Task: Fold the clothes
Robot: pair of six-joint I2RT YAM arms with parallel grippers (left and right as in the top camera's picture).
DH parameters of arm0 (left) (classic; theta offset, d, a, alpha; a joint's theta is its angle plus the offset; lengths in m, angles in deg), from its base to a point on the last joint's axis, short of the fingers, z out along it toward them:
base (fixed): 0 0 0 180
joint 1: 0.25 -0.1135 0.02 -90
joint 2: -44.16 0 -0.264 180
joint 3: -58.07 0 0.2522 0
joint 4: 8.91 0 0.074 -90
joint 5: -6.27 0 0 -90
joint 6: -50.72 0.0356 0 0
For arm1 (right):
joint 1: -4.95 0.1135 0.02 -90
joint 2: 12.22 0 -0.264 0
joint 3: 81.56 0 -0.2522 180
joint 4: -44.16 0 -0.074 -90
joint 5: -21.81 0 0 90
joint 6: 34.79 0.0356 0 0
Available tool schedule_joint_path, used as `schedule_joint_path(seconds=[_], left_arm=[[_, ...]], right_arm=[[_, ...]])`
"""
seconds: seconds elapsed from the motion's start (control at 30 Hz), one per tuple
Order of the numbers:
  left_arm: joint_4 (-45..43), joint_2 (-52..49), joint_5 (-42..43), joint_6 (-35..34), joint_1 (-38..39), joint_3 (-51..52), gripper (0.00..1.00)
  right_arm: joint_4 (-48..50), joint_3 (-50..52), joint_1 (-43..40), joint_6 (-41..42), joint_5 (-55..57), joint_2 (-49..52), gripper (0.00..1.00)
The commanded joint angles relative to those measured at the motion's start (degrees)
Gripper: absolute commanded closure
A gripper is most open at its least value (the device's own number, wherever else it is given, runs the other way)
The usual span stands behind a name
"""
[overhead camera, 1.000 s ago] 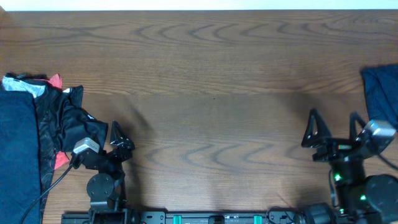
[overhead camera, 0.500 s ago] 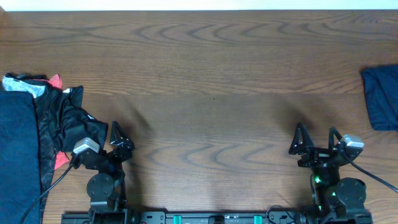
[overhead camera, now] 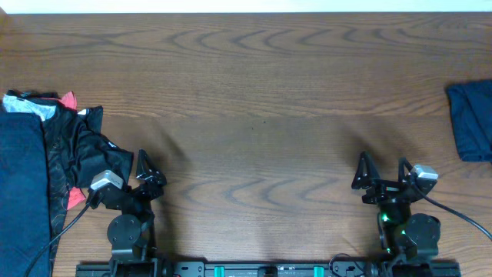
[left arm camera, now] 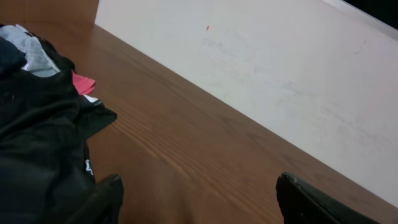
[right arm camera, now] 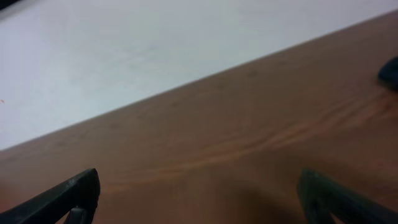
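A heap of black clothes (overhead camera: 84, 154) with red and grey bits lies at the table's left edge, next to a dark blue garment (overhead camera: 21, 192). The black heap also shows in the left wrist view (left arm camera: 37, 130). A folded dark blue garment (overhead camera: 470, 119) lies at the far right edge. My left gripper (overhead camera: 146, 173) is open and empty, just right of the black heap; its fingers show in the left wrist view (left arm camera: 199, 196). My right gripper (overhead camera: 380, 173) is open and empty over bare wood at the front right; it shows in the right wrist view (right arm camera: 199, 196).
The brown wooden table (overhead camera: 261, 100) runs wide between the two piles. A white wall lies beyond its far edge (left arm camera: 261, 74). Both arm bases stand at the table's front edge.
My right arm has drawn back from the blue garment at the right, moving left and toward the front edge. The left arm has not moved.
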Motion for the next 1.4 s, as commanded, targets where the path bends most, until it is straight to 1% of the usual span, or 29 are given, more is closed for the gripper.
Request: schedule_joint_path(seconds=[0.0,0.1,0.17,0.37,0.53,1.37], left_arm=[[1.99,0.31,-0.63,0.79,-0.20,1.25,0.20],[1.97,0.31,-0.63,0.79,-0.20,1.25,0.19],[1.99,0.31,-0.63,0.79,-0.20,1.25,0.20],[1.97,0.31,-0.63,0.79,-0.20,1.25,0.20],[1.97,0.31,-0.63,0.76,-0.20,1.25,0.19],[1.97,0.31,-0.63,0.79,-0.20,1.25,0.20]], right_arm=[[1.07,1.84,-0.44,-1.86,-0.59,-0.55,0.01],[1.62,1.88,-0.46,-11.19,-4.92,-0.55,0.01],[1.60,1.88,-0.48,-16.02,-6.51,-0.55,0.01],[1.51,1.90,-0.81,-21.99,-5.62,-0.55,0.01],[1.51,1.92,-2.08,-22.01,-4.74,-0.55,0.01],[1.62,1.92,-2.08,-21.99,-5.11,-0.52,0.01]])
